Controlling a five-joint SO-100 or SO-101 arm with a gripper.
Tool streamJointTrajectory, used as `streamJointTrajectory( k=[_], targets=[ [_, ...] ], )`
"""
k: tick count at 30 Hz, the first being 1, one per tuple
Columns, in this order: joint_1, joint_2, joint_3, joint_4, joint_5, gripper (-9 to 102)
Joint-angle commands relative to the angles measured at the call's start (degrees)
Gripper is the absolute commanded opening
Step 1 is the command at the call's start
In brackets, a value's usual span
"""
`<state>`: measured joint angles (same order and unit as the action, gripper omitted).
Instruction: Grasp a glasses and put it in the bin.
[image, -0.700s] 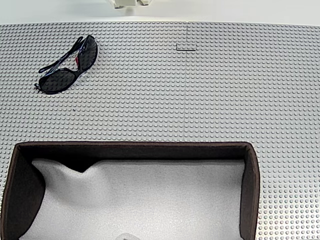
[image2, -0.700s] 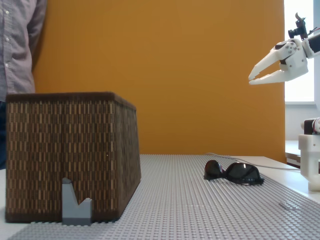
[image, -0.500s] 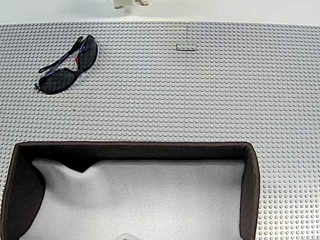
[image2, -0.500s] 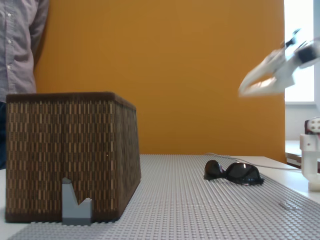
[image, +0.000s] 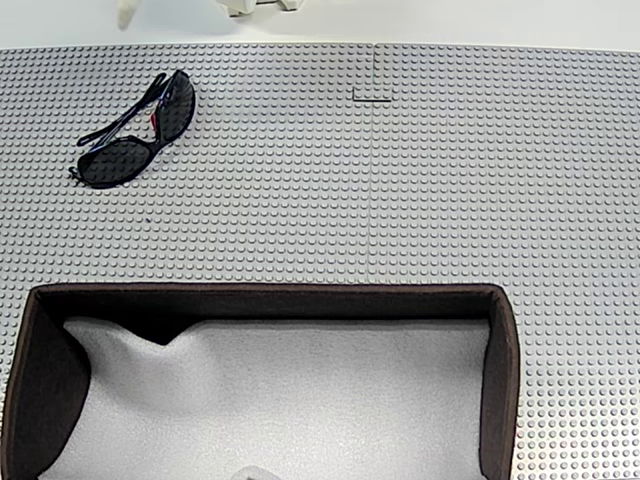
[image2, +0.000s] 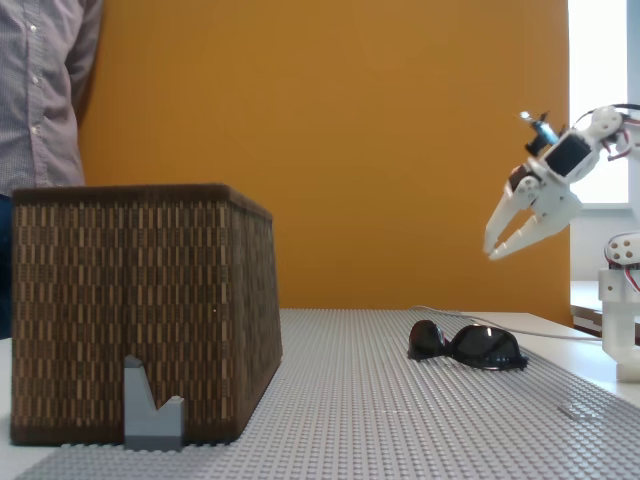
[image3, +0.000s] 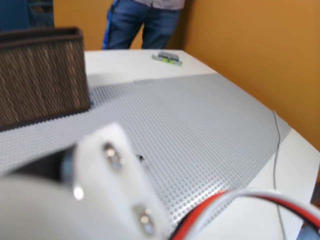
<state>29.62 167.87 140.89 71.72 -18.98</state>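
Large dark-brown woven bin (image2: 140, 310) with grey foam lining, lower left of side view, empty. White pincer (image2: 495, 240), closed, now dipped lower at right, above glossy black sunglasses (image2: 467, 345) resting unmoved on studded grey bench (image: 400, 180). Approach begun.
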Motion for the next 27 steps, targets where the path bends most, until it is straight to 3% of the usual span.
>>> streamJointTrajectory(
  k=[1, 6, 11, 14, 21, 27],
  targets=[
    [1.8, -4.9, -0.5, 1.5, -2.1, 8],
    [2.5, -14.3, -5.8, 6.2, -9.8, 14],
    [2.1, -25.4, -11.6, 9.4, -25.9, 20],
    [1.6, -27.6, -12.2, 10.3, -30.3, 27],
    [-1.7, -35.2, -13.0, 11.5, -35.2, 36],
    [-3.2, -40.6, -14.5, 9.1, -33.7, 35]
  ],
)
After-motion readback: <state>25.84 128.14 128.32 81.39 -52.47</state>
